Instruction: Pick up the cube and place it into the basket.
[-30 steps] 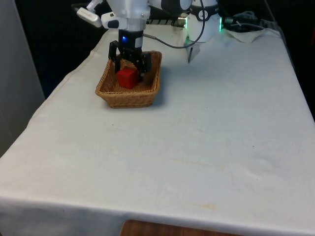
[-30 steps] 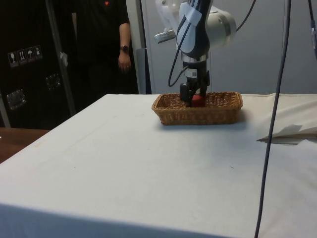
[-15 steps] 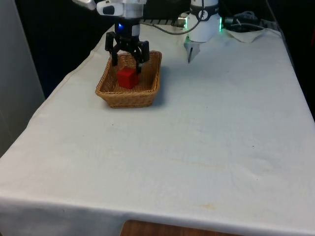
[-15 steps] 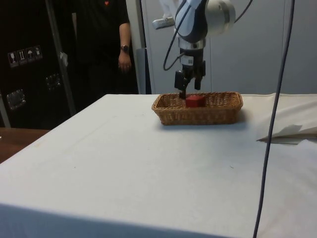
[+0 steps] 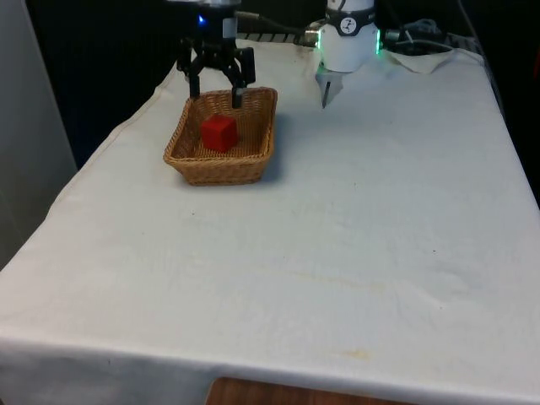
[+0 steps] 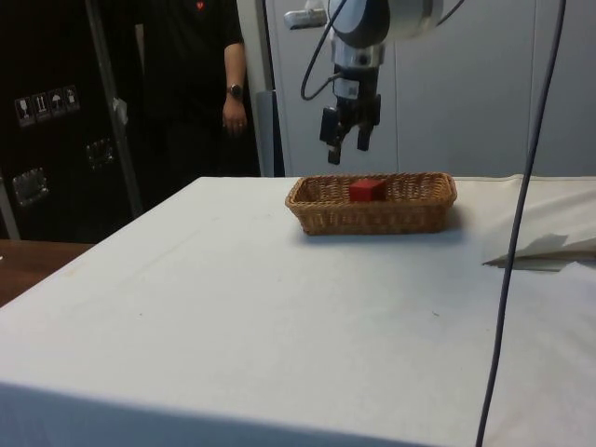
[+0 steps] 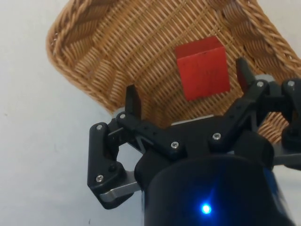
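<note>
So, front view: the red cube (image 5: 219, 133) sits on the floor of the basket (image 5: 255, 159), roughly mid-basket, nothing touching it. The gripper (image 5: 214, 88) hangs above the basket's far rim, fingers spread apart and empty. Reads as a drop-off: cube is in, so open jaws and height above the basket make sense, nothing to snag on the weave.

Side view: gripper (image 6: 346, 153) is well above the basket (image 6: 410, 216), with a visible gap between fingertips and rim. Cube (image 6: 368, 190) pokes just over the basket wall, resting flat, not leaning on the wicker. A person (image 6: 200, 84) stands beyond the table to the left of the basket, well apart from it, not reaching in.

Wrist view: looking down past the gripper (image 7: 188, 101) into the basket (image 7: 89, 61). Cube (image 7: 203, 67) lies on the woven bottom, between the two fingers' line of sight but below them, no contact. Fingers (image 7: 133, 100) wide, nothing clamped.

My read: task's placement looks complete; cube is inside and stable on a flat face. Only risk is clipping the basket rim on the way out, so go straight up.
</note>
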